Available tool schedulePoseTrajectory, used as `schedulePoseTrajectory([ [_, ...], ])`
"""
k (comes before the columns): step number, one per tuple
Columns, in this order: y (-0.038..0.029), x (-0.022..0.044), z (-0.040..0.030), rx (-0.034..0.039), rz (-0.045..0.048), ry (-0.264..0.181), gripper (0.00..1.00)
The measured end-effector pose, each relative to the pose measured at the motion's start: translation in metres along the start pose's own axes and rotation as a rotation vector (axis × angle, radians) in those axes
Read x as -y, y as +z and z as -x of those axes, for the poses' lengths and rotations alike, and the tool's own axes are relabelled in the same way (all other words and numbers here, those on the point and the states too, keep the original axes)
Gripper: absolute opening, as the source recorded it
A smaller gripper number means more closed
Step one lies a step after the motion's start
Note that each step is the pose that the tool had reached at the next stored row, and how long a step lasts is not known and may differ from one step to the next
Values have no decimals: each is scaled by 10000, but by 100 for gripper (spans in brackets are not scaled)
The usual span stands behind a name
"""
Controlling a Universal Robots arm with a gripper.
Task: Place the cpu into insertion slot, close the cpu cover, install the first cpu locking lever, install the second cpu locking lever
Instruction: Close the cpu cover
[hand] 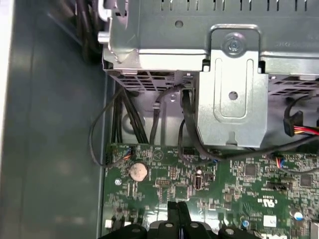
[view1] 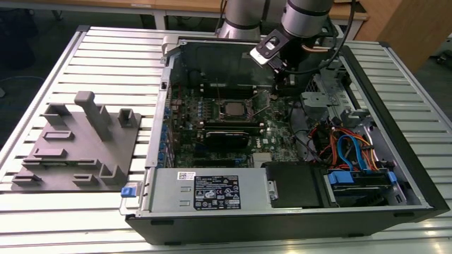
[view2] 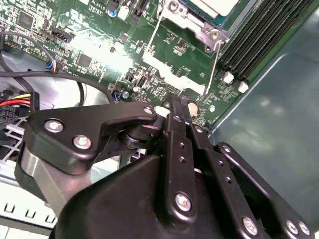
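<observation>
- The black metal two-finger gripper (view2: pixel 177 106) has its fingertips pressed together with nothing between them, low over the green circuit board (view2: pixel 99 55) inside the open black computer case (view1: pixel 395 159).
- The flat square cpu with a silvery-grey top (view2: pixel 217 5) lies in the silver-rimmed insertion slot (view1: pixel 218 108), framed by the thin silver cpu cover (view2: pixel 192 20).
- Two thin steel wire levers (view2: pixel 213 64) flank that socket, and one ends near the fingertips.
- A perforated grey sheet-metal drive cage (hand: pixel 232 94), several black cables (hand: pixel 127 114) and one round silver coin cell (hand: pixel 138 172) crowd the board nearby.
- One grey moulded fixture (view1: pixel 78 148) sits on the ribbed aluminium table (view1: pixel 106 47).
</observation>
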State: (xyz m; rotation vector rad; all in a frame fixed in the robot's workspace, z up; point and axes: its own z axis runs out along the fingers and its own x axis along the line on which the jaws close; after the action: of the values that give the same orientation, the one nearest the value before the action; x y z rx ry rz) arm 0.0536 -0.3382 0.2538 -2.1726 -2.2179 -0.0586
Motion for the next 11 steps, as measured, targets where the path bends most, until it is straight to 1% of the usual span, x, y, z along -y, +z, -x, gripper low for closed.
schedulePoseTrajectory([
  [3,49,-13,6,1,-23,9,10],
  [4,58,-13,8,1,-48,17,10],
  [6,64,-13,11,0,-111,58,10],
  [8,67,-13,20,-2,-170,194,10],
  [11,78,-12,48,-5,-195,325,10],
])
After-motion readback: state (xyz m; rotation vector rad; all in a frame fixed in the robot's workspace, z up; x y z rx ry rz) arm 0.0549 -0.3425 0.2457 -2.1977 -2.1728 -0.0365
